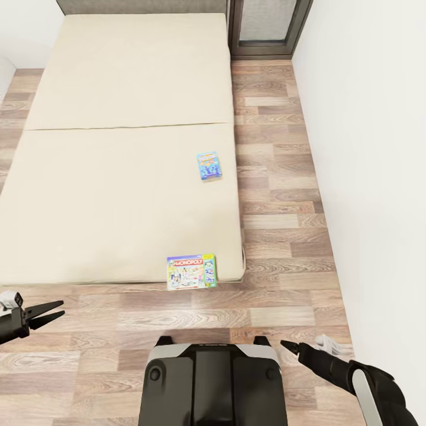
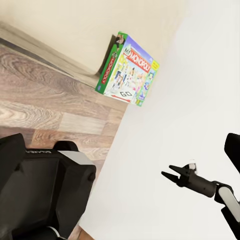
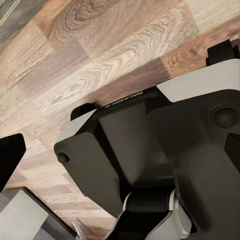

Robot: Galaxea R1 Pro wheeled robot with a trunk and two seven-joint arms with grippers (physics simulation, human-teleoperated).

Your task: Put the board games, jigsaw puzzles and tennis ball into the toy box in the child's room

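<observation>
Two board games lie on the bed (image 1: 118,177). A light blue one (image 1: 208,165) rests near the mattress's right edge. A Monopoly box (image 1: 191,271) (image 2: 127,70) sits at the near edge, overhanging it slightly. My left gripper (image 1: 52,312) hangs open over the floor, left of and short of the Monopoly box. My right gripper (image 1: 290,346) (image 2: 169,173) is low at the right, its fingers spread apart and holding nothing. The table, toy box, jigsaw puzzles and tennis ball are out of view.
A strip of wood-plank floor (image 1: 278,195) runs between the bed and the white wall (image 1: 373,177) on the right. A grey-framed window (image 1: 269,26) stands at the far end. My dark base (image 1: 213,384) (image 3: 165,150) is just short of the bed's foot.
</observation>
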